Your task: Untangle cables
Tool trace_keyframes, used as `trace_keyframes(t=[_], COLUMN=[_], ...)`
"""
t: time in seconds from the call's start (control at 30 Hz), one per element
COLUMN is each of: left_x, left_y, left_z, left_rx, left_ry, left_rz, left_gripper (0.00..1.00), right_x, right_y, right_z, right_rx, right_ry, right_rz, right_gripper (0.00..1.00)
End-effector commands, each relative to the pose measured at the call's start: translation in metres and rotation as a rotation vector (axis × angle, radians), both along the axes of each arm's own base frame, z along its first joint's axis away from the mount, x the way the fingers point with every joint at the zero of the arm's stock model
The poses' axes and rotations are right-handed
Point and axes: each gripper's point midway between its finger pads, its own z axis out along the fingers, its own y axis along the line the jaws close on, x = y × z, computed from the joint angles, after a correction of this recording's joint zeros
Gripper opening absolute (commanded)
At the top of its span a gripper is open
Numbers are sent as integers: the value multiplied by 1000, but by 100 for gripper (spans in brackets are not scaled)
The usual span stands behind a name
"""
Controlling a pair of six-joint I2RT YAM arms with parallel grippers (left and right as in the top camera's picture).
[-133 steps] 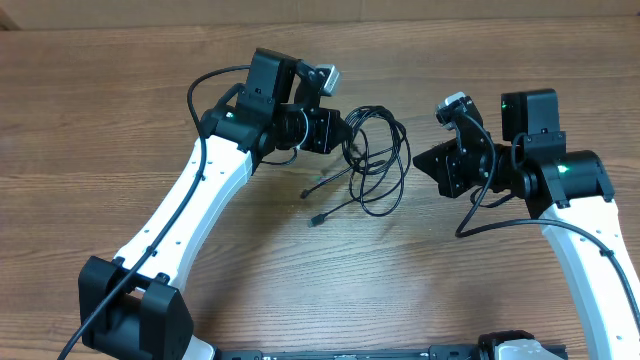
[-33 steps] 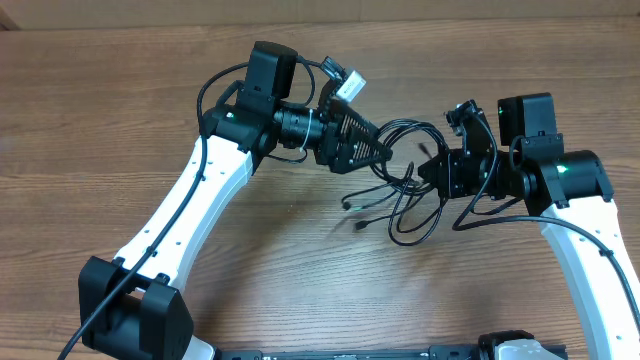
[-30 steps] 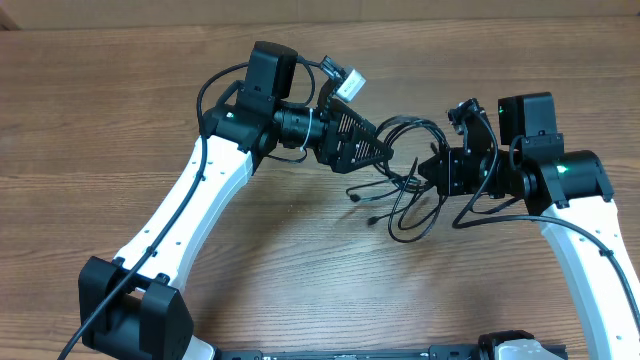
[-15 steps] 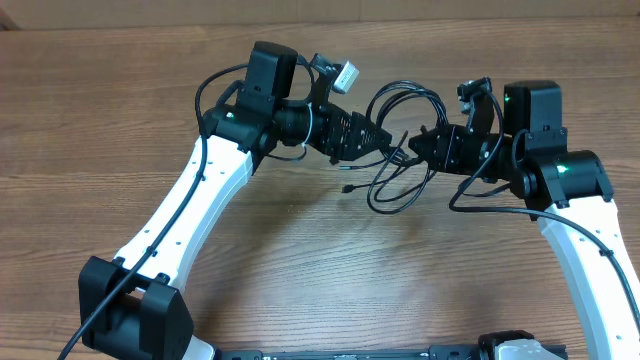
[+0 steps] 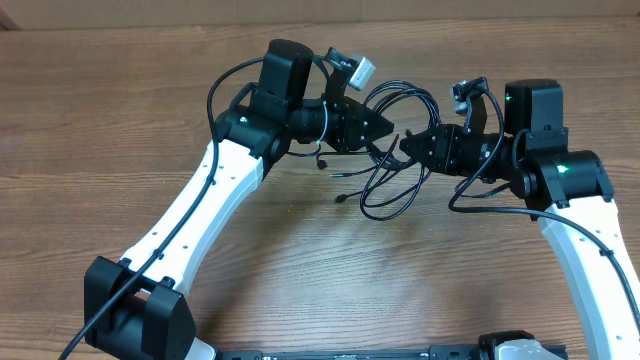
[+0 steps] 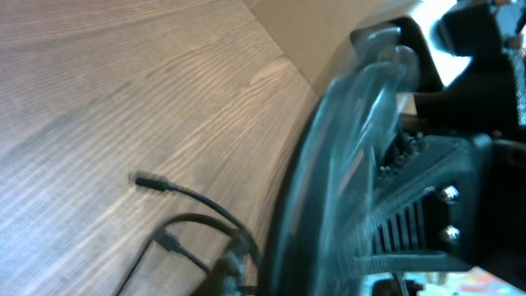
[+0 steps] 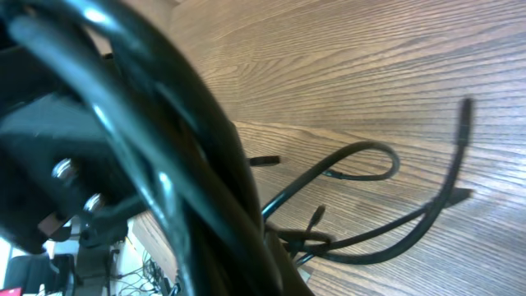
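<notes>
The cables are a tangle of thin black loops hanging between my two grippers above the wooden table. One loop arcs up behind and a larger one droops down. Loose plug ends dangle at the left. My left gripper is shut on the tangle from the left. Facing it, my right gripper is shut on the same bundle from the right. In the left wrist view the cables trail over the wood, blurred near the jaws. In the right wrist view the cables loop below dark strands close to the lens.
Thick black cables wired to the arms curve beside the left arm and under the right arm. The white arm links reach in from the front edge on both sides. Bare wood shows all around the tangle.
My left gripper has stayed shut on the tangle. The left arm shifted a little to the right, and the hanging loops swung right with it. The right gripper stays shut.
</notes>
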Motion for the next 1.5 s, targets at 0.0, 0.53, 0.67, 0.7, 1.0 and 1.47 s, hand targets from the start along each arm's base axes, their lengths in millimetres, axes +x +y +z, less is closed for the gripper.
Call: trace_keyframes(t=[0.0, 0.53, 0.67, 0.7, 1.0, 1.47], left_x=[-4, 51, 64, 66, 74, 66], left_y=[-1, 27, 40, 41, 51, 44], left_z=[18, 0, -5, -5, -8, -8], left_rx=[-18, 66, 80, 81, 61, -141], left_ry=[-44, 122, 152, 157, 234, 691], left_rz=[-2, 442, 569, 588, 706, 857], left_gripper=[4, 4, 4, 4, 4, 4], right_x=[-3, -10, -12, -13, -19, -20], right_y=[4, -13, -16, -16, -18, -44], right_z=[19, -8, -12, -13, -18, -43], right_rx=[33, -107, -121, -122, -103, -245], right_ry=[-47, 10, 31, 37, 132, 200], right_rz=[25, -13, -24, -23, -79, -197], right_gripper=[4, 100, 100, 100, 100, 100])
